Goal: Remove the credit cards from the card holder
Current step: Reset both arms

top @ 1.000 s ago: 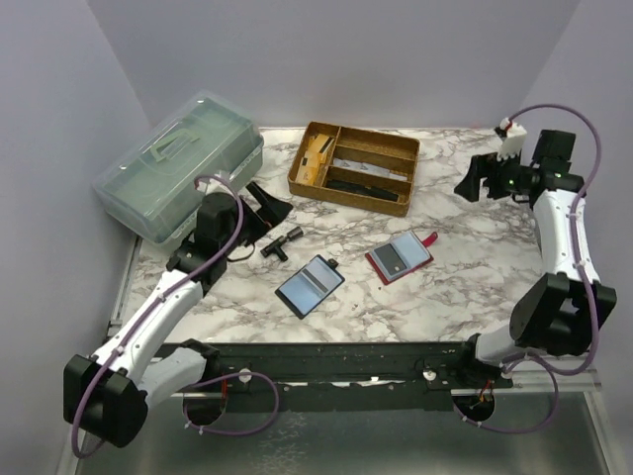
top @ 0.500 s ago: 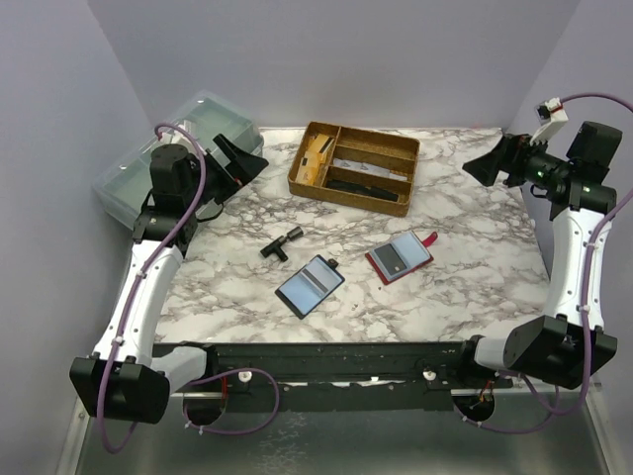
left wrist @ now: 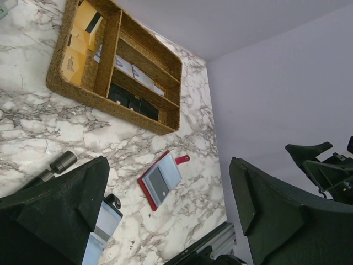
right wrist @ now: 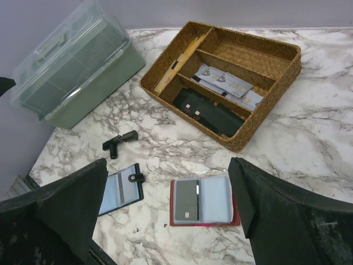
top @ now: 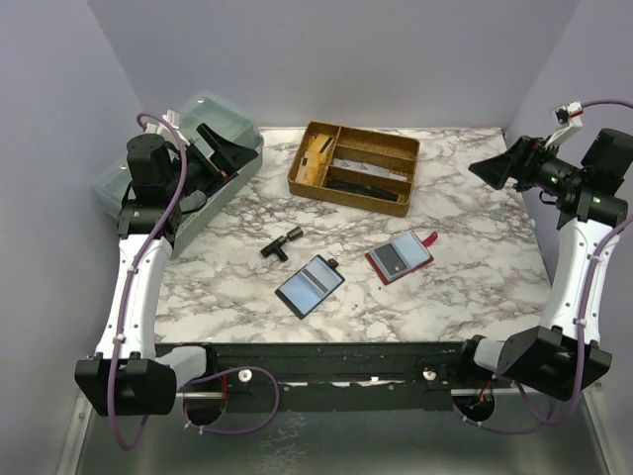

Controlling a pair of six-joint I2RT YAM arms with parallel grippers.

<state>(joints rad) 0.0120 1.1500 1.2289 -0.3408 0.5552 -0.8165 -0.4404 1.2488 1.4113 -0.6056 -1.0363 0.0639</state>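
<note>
A red card holder lies open on the marble table, with a dark grey credit card in its left page. To its left a black card holder lies open, showing a pale blue card with a dark stripe. My left gripper hangs open and empty, high over the table's far left. At the far right, my right gripper is raised, open and empty too. Both are well away from the holders.
A wicker tray with cards and dark items stands at the back centre. A green lidded plastic box sits at the back left, beneath my left gripper. A black T-shaped tool lies left of the holders.
Both arms rose and pulled back, the left toward the green box, the right toward the right wall. The right gripper's jaws spread a little wider. The holders have not moved.
</note>
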